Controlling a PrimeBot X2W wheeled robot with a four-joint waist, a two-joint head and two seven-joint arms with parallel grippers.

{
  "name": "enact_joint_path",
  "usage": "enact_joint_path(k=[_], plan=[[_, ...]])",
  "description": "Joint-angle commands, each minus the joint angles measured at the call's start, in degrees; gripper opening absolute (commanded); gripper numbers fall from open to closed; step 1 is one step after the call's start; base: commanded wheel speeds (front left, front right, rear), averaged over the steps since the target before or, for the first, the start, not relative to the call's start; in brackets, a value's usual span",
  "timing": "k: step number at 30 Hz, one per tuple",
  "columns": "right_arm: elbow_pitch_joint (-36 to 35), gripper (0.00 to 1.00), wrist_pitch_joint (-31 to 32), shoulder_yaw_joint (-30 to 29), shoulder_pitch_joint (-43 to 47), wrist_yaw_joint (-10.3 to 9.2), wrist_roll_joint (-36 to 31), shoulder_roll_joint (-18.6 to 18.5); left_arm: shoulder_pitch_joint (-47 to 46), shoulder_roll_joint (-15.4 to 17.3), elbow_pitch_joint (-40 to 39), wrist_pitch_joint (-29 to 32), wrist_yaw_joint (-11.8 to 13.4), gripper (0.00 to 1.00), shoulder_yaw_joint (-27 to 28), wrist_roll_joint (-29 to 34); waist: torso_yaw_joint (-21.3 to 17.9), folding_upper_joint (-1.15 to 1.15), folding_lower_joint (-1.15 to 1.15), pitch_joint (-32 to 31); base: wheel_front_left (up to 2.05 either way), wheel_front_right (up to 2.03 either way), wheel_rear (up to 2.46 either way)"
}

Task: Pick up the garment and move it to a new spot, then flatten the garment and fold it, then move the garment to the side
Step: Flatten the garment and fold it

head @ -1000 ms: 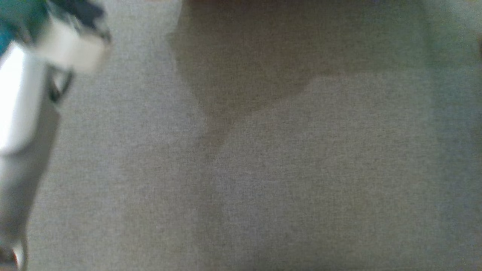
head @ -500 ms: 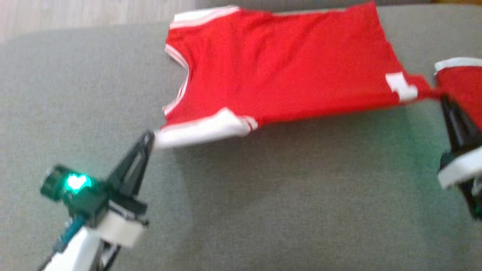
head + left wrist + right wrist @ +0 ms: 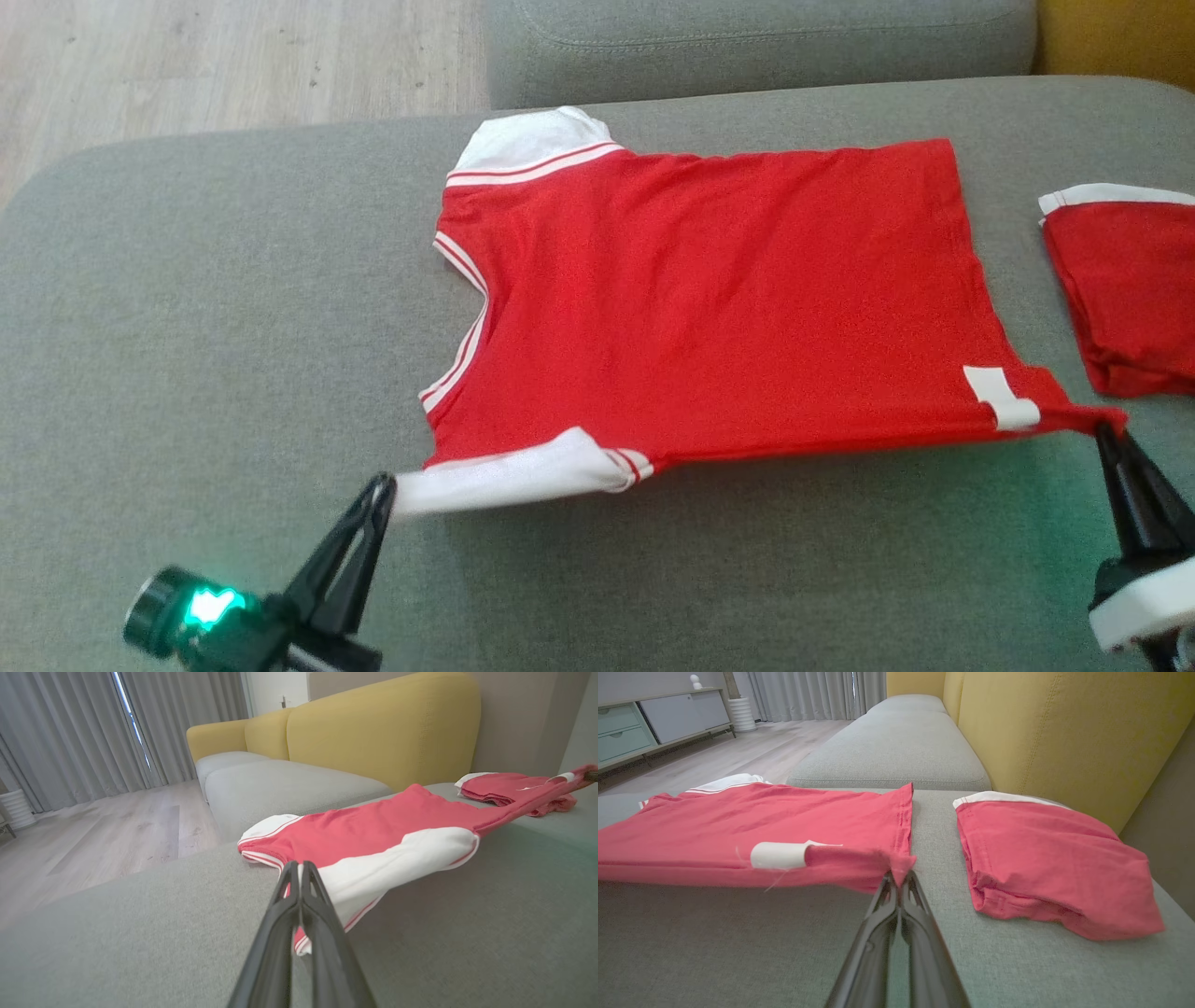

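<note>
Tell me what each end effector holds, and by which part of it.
Both hold the red T-shirt: the left end effector is shut on the edge of its near white sleeve, the right end effector on its near hem corner.

No legible text or numbers anywhere

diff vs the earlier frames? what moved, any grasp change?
Head camera swung; most frame shift is that. Against the folded red garment, both grippers drew the red shirt's near edge toward the robot; it lies flatter on the grey cushion. Unchanged: left gripper shut on the white sleeve, right gripper on the hem corner.
</note>
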Motion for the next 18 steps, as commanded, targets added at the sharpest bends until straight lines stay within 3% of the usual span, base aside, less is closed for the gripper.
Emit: enact_joint_path(k=[1, 9, 18], plan=[[-2.20, 0.00, -0.48, -0.54, 0.61, 0.37, -0.77, -1.42, -0.81, 0.53, -2.08, -0.13, 0.64, 0.00, 3.05, 0.28, -0.13, 0.00, 0.00, 0.01, 0.00, 0.00, 0.00], [-6.52, 0.00, 1.57, -3.92, 4.99, 0.37, -3.31, 0.76, 3.55, -0.95, -2.56, -0.13, 0.27, 0.00, 3.52, 1.62, -0.23, 0.00, 0.00, 0.35, 0.00, 0.00, 0.00], [-6.22, 0.00, 3.02, -4.41, 1.40, 0.37, -4.39, 1.13, -3.79, -1.37, -1.81, -0.13, -1.28, 0.00, 2.31, 4.46, 0.34, 0.00, 0.00, 3.80, 0.00, 0.00, 0.00]])
